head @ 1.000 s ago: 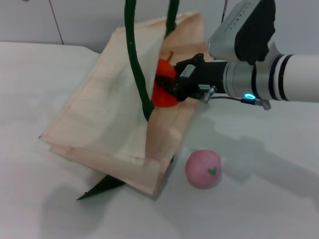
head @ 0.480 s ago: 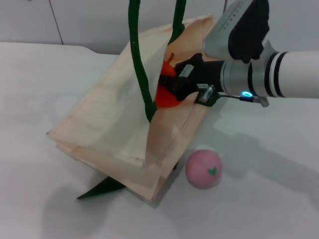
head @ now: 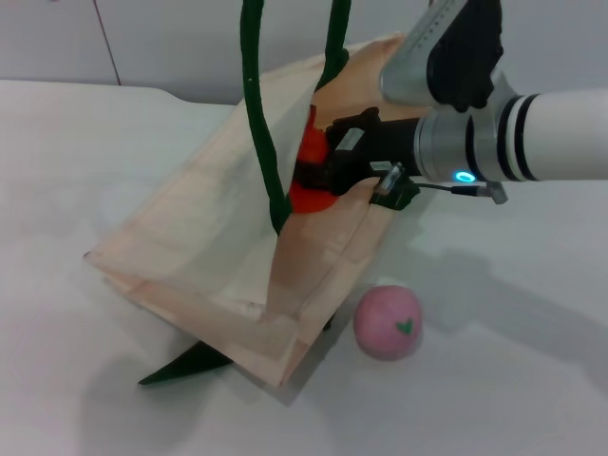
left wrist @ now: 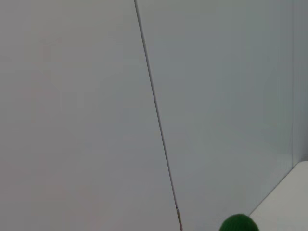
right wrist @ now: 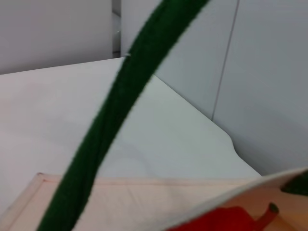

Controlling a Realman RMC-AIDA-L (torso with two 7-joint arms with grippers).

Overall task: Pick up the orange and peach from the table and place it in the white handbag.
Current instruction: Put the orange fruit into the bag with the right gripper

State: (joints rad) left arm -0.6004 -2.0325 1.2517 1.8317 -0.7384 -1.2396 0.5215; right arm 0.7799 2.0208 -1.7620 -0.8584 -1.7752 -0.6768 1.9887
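Now deeper, right gripper (head: pixel 318 176) pushing orange (head: pixel 309 180) into white handbag (head: pixel 209 247)

White right arm (head: pixel 570 133), black bands, silver wrist, glowing blue ring light, black tool (head: pixel 328 171)

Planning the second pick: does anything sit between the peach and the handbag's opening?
Yes. The right pincer, holding the orange, fills the mouth of the white handbag; the peach lies beside the bag's lower corner.
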